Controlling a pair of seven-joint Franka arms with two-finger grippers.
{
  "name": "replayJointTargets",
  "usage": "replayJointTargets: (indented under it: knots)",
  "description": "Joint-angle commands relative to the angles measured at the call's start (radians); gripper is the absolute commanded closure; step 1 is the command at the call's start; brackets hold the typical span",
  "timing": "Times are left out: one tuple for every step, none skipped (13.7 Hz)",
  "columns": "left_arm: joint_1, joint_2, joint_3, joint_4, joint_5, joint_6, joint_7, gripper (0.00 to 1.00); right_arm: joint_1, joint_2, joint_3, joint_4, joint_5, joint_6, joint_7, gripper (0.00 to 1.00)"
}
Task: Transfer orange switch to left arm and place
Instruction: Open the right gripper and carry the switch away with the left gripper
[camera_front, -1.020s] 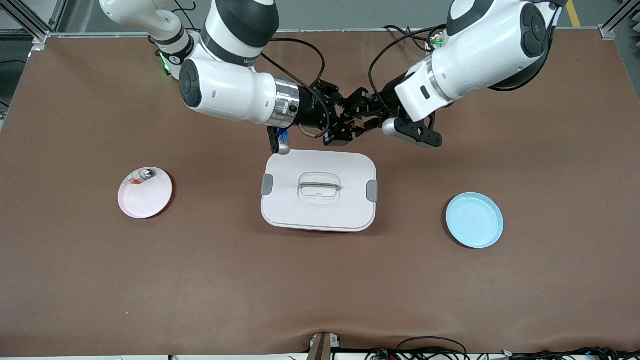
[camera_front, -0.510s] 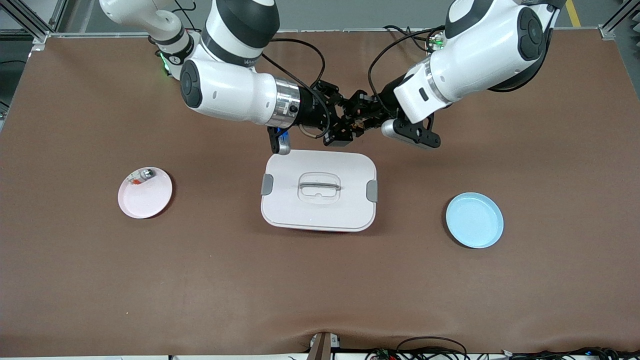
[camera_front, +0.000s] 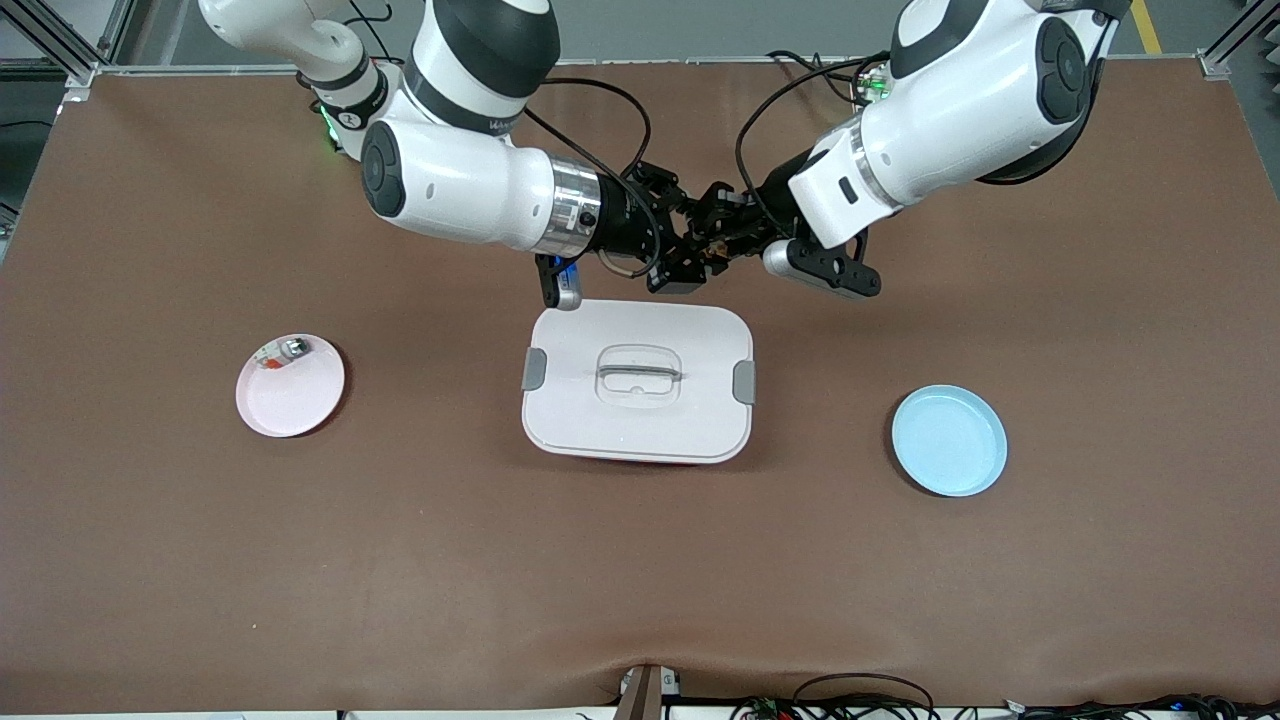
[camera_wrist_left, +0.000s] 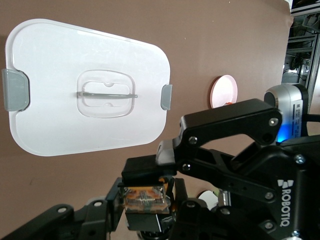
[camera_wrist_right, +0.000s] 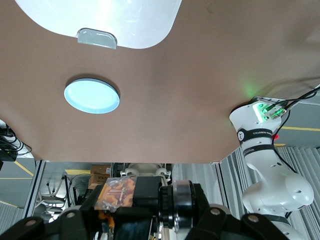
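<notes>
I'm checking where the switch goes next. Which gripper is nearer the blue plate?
Left. The left gripper and right gripper meet above the table just past the box, the left one toward the blue plate.

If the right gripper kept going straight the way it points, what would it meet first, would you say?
The left gripper, almost at once: it meets the right gripper tip to tip, both shut on the orange switch between them.

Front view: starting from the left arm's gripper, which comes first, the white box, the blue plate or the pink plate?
From the left gripper, shut on the orange switch:
1. White latched plastic box, just below it, mid-table.
2. Round blue plate, toward the left arm's end.
3. Round pink plate, toward the right arm's end.
</notes>
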Motion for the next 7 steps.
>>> replayJointTargets:
  knots:
    - [0.005, -0.009, -0.004, -0.022, 0.001, -0.008, 0.033, 1.00, 0.006, 0.010, -0.009, 0.034, 0.017, -0.011, 0.019, 0.66]
    - [0.005, -0.009, -0.004, -0.022, 0.002, -0.008, 0.036, 1.00, 0.006, 0.010, -0.007, 0.034, 0.017, -0.013, 0.019, 0.44]
    - [0.004, -0.009, -0.004, -0.022, 0.005, -0.013, 0.035, 1.00, 0.001, 0.010, -0.007, 0.034, 0.018, -0.014, 0.019, 0.13]
    - [0.004, -0.009, -0.004, -0.022, 0.007, -0.016, 0.035, 1.00, -0.002, 0.009, -0.007, 0.034, 0.018, -0.016, 0.019, 0.00]
    - [0.004, -0.009, -0.004, -0.020, 0.007, -0.017, 0.035, 1.00, -0.005, 0.009, -0.007, 0.034, 0.020, -0.016, 0.017, 0.00]
    - [0.005, -0.011, -0.004, -0.019, 0.009, -0.026, 0.035, 1.00, -0.007, 0.009, -0.007, 0.034, 0.020, -0.017, 0.017, 0.00]
    - [0.005, -0.012, -0.004, -0.017, 0.010, -0.037, 0.035, 1.00, -0.008, 0.009, -0.007, 0.034, 0.020, -0.017, 0.016, 0.00]
